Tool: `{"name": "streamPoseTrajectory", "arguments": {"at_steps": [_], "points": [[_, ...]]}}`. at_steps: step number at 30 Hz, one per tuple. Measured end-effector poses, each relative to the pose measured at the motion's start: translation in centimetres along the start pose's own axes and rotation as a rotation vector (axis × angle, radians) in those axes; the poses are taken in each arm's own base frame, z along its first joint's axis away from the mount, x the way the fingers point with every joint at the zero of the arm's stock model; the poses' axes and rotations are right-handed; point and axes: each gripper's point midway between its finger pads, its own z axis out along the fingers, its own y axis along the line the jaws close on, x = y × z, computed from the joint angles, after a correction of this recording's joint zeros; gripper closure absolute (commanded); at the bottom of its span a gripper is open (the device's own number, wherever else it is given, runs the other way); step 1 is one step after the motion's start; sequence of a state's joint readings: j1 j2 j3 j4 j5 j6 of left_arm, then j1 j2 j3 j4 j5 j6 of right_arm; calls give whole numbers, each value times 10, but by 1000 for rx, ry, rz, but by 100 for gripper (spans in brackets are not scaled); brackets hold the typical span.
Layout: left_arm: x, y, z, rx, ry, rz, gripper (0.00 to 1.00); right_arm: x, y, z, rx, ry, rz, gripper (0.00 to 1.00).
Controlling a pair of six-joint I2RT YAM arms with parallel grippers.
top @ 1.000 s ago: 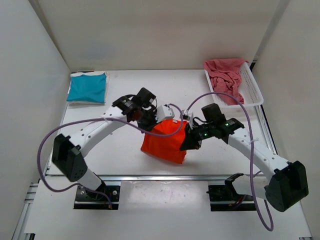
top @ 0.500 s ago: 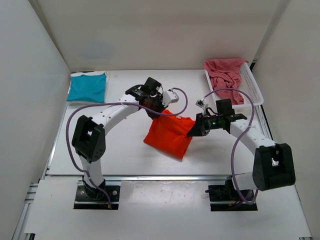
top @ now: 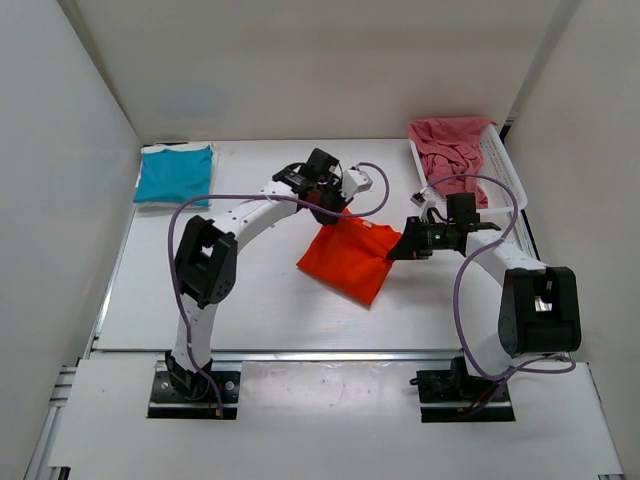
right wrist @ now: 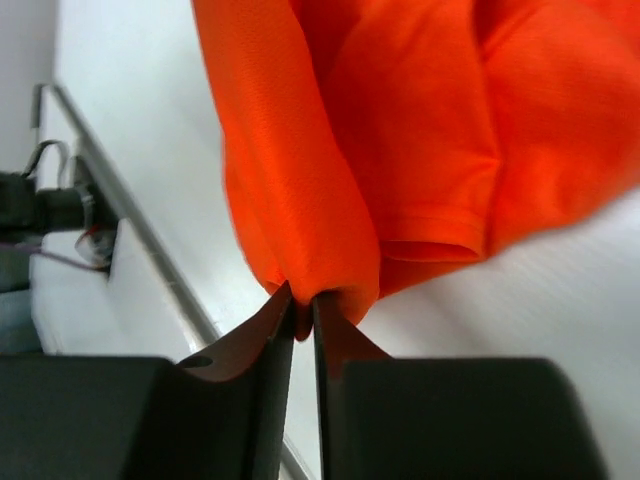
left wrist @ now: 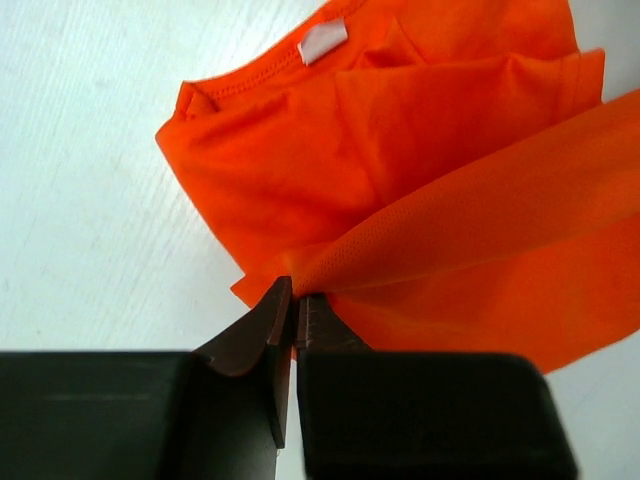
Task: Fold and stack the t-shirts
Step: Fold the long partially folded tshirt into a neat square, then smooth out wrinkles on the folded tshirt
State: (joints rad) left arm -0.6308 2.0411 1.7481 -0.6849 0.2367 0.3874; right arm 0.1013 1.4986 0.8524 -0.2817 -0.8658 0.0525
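The bright orange t-shirt (top: 350, 258) lies partly folded at the table's middle, its far edge lifted. My left gripper (top: 328, 212) pinches its far left corner; in the left wrist view the jaws (left wrist: 295, 290) are shut on a bunched orange fold (left wrist: 420, 150). My right gripper (top: 398, 250) holds the right corner, and in the right wrist view (right wrist: 302, 300) cloth (right wrist: 400, 130) sits pinched between nearly closed fingers. A folded teal-blue t-shirt (top: 175, 173) rests at the far left. The pinkish-red t-shirt (top: 450, 150) is crumpled in the basket.
A white mesh basket (top: 505, 180) stands at the far right corner. White walls enclose the table on three sides. A metal rail (top: 300, 355) runs along the near edge, with both arm bases below it. Purple cables loop off each arm.
Both grippers have carried the orange shirt away from the bases and a little to the right. The shirt now lies flatter and more spread out.
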Motion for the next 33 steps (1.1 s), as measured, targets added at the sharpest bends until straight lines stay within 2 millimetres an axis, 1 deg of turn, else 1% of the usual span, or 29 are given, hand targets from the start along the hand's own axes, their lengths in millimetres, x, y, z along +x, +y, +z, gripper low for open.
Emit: {"name": "streamPoseTrajectory", "arguments": {"at_steps": [1,2,3,5,6,8,9,10,12,14,16,17,19,21,23,25,27,29,31,33], "points": [[-3,0,5,-1,-9,0,72,-1,-5,-1,29,-3,5,76],[-7,1,10,-5,-17,0,65,-3,-11,-1,68,-6,9,74],[-11,3,15,-15,-27,-1,56,-5,-19,-2,123,-9,8,75],[-21,9,24,-39,-44,-5,46,-13,-35,-5,252,-11,-11,76],[-25,15,29,-56,-49,-12,45,-20,-40,-7,314,-17,-36,77],[-35,30,35,-97,-63,-38,38,-38,-48,-10,440,-32,-107,80],[-39,39,35,-122,-70,-53,37,-48,-50,-12,496,-46,-147,87],[-41,49,33,-146,-76,-66,37,-57,-52,-15,542,-59,-182,89],[-38,68,24,-197,-76,-95,36,-71,-52,-21,609,-81,-240,100],[-31,79,15,-220,-71,-117,35,-74,-47,-28,626,-88,-276,100],[-17,85,6,-226,-54,-143,35,-70,-37,-30,609,-85,-308,100],[-9,85,1,-224,-42,-153,36,-66,-29,-28,585,-77,-323,100],[8,74,-4,-200,-17,-167,35,-54,-10,-18,513,-47,-347,100],[21,57,-4,-156,5,-177,34,-40,6,-3,426,-2,-353,100],[29,37,1,-105,21,-189,34,-25,10,12,363,59,-334,100],[33,22,8,-69,32,-195,34,-12,1,23,339,114,-287,100],[37,12,14,-54,41,-204,35,-1,-15,32,345,162,-227,100],[42,6,19,-58,55,-214,35,6,-33,35,365,192,-175,100],[45,6,21,-84,66,-230,35,11,-50,35,393,210,-132,100],[49,12,22,-128,74,-244,36,11,-61,36,413,218,-111,100]]}}
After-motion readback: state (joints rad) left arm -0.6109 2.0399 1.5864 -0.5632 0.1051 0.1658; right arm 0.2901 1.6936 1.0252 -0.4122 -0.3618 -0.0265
